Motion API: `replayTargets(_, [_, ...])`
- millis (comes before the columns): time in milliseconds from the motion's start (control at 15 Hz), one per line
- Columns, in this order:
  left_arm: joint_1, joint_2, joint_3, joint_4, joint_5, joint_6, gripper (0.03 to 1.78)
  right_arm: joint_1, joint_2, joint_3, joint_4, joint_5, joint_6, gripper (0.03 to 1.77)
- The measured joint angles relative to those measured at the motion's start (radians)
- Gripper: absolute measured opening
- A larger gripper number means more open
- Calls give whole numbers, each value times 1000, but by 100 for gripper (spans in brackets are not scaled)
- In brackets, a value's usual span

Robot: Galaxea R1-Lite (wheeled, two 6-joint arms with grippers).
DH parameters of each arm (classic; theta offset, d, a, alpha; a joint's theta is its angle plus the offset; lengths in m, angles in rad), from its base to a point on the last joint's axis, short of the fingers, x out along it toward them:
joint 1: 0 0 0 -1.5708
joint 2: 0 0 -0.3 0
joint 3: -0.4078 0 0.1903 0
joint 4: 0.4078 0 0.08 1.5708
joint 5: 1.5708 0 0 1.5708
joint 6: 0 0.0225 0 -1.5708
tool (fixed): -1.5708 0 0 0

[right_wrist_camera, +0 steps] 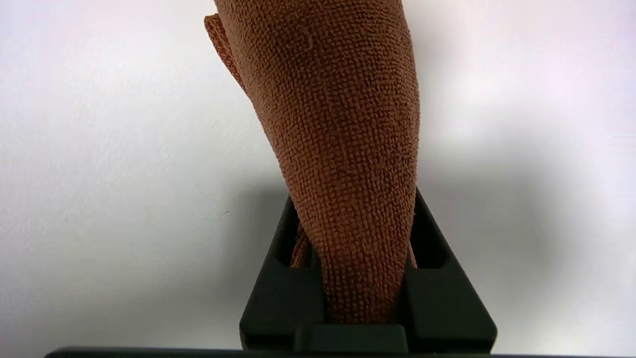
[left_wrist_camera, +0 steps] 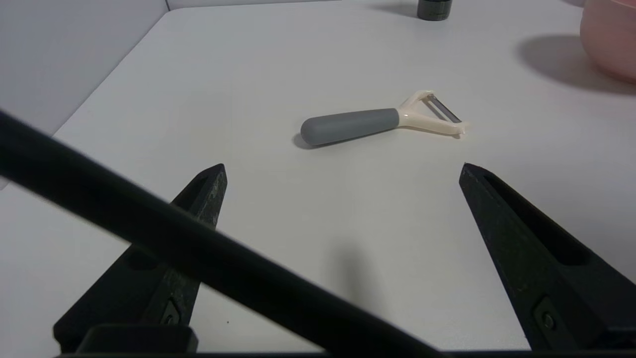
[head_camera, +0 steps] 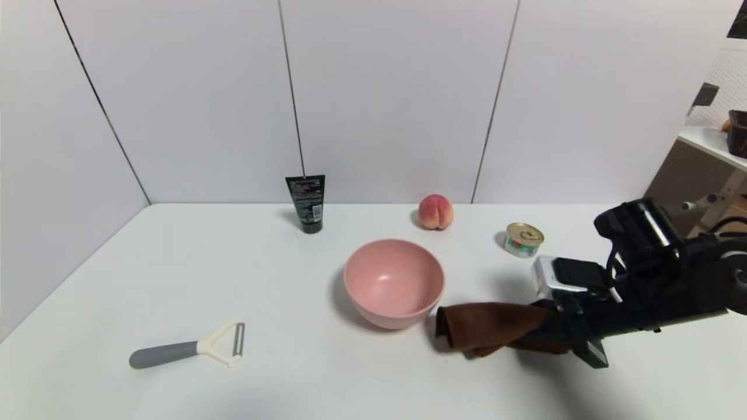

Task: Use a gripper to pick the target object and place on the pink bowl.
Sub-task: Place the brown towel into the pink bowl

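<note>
We have the right gripper (right_wrist_camera: pixel 365 258) low over the right side of the white table (head_camera: pixel 245 262), pinching the brown terry cloth (head_camera: pixel 496 326) between its two dark fingers. Cloth is folded into an oblong roll; its far part runs out from the fingers toward the pink bowl (head_camera: pixel 394 283), free end just beside the bowl's right side, not in it. Looks like the cloth's underside rests on the table, but the arm and the folds hide most of that, so we can't be sure. In the right wrist view the cloth fills the space between the fingers back to the gripper base, with a second fold showing at one side. Bowl is upright, nothing inside, mid-table. Left gripper (left_wrist_camera: pixel 343 171) is parked over the near left of the table, fingers spread wide, nothing between them. Beyond its tips we see the peeler (left_wrist_camera: pixel 350 125), gray handle, cream head, lying flat. Rest of the layout: black tube (head_camera: pixel 308 204) standing on its cap near the back panel, left of the bowl; peach (head_camera: pixel 436 212) behind the bowl and a bit right, near the same panel; small tin can (head_camera: pixel 523 239) with a gold lid right of the peach and nearer to us, behind the cloth.
</note>
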Motion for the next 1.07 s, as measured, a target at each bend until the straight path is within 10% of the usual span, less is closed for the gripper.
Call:
replayTargets(533, [0, 0, 0, 0, 0, 0, 169, -1, -91, -215, 13, 11, 51, 36])
replayTargets(1067, [0, 0, 0, 0, 0, 0, 169, 283, 46, -462, 12, 18, 401, 36])
